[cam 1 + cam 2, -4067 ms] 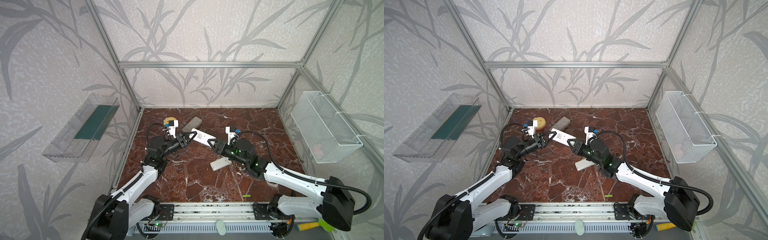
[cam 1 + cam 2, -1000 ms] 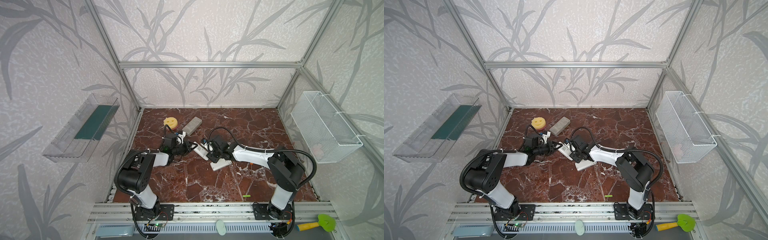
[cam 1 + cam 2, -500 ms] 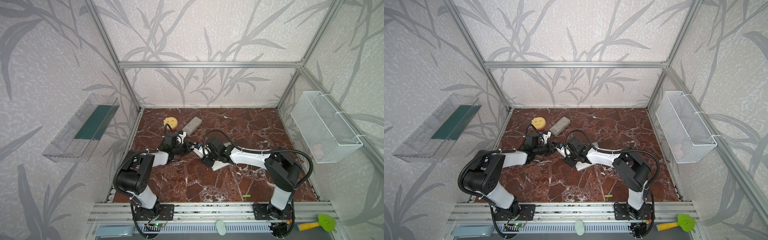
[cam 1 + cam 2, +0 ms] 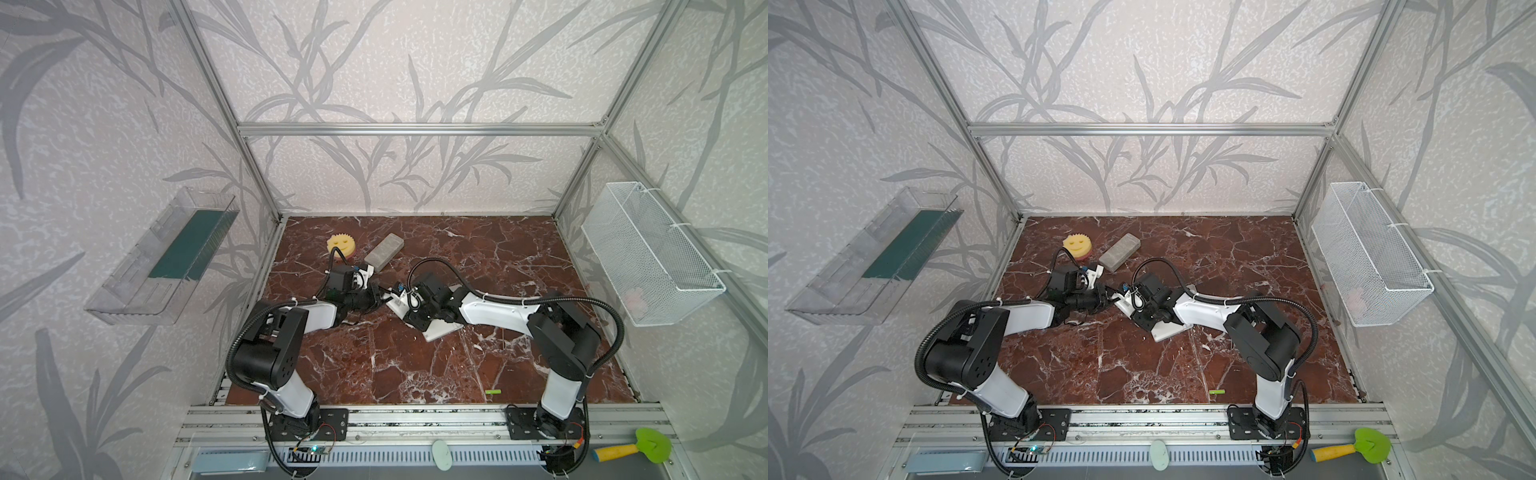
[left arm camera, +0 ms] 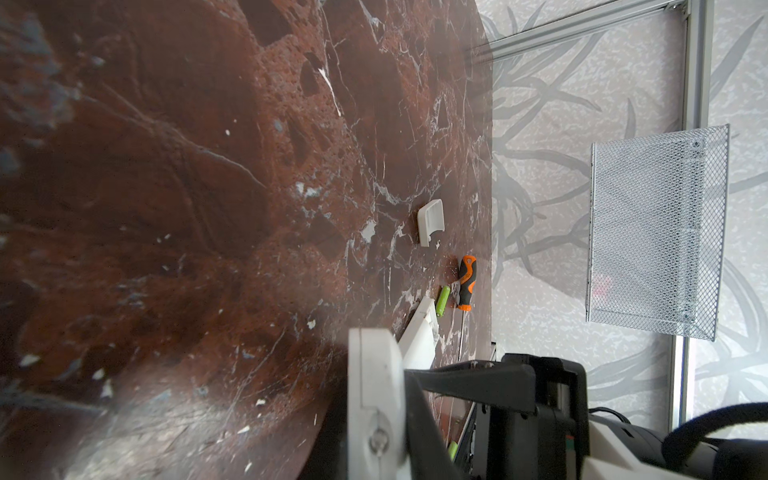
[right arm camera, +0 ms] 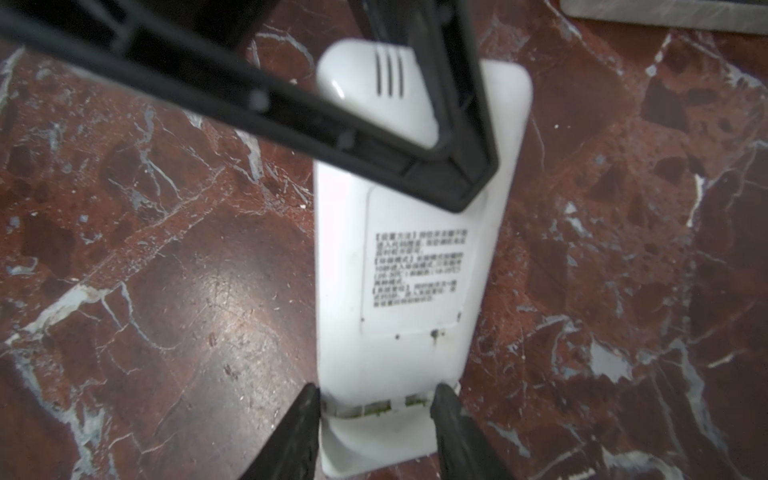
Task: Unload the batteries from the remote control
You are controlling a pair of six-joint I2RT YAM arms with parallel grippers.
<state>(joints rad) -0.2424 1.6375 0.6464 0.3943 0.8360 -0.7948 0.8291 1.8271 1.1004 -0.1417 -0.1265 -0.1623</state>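
Observation:
A white remote control [image 6: 407,270] is held back side up above the marble floor, spanning between my two grippers in both top views [image 4: 397,305]. My left gripper [image 4: 379,297] is shut on its far end, one black finger [image 6: 374,137] lying across its top face. My right gripper [image 6: 376,419] has a finger pressed on each side of the near end, at the cover seam, where green shows through a slit [image 6: 376,409]. One lime-green battery [image 4: 493,391] lies near the front edge, another [image 5: 442,301] lies beside a screwdriver in the left wrist view.
A second white remote [image 4: 442,330] lies under the right arm. A grey block [image 4: 384,257] and a yellow smiley sponge [image 4: 340,245] sit at the back left. An orange screwdriver [image 5: 466,282] and a loose white cover [image 5: 430,222] lie on the floor. A wire basket [image 4: 648,266] hangs right.
My right gripper has come down nearer the floor, and its jaws stand slightly wider on the remote's sides. The left gripper has kept its hold.

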